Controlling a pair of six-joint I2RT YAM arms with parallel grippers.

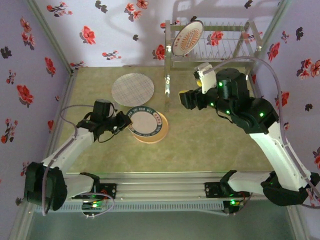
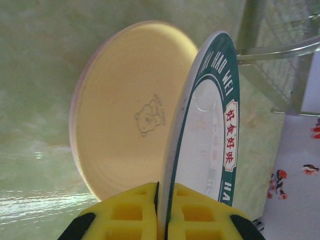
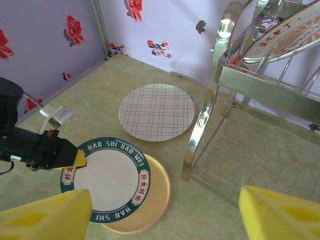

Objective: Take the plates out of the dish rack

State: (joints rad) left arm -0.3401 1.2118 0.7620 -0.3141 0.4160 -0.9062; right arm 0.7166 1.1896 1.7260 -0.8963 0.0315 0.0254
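Left gripper (image 2: pixel 162 200) pinches the teal plate (image 2: pixel 210 135) onto the yellow plate (image 2: pixel 130 120) mid-table, release next; right gripper (image 1: pixel 192 86) gapes near the rack (image 1: pixel 220 57).

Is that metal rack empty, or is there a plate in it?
Not empty: one orange-patterned plate stands on edge at the left end of the rack.

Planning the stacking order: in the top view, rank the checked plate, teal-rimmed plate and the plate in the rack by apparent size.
1. The checked plate.
2. The teal-rimmed plate, slightly smaller.
3. The orange-patterned plate in the dish rack looks smallest, but it stands tilted, so its rank is unsure.
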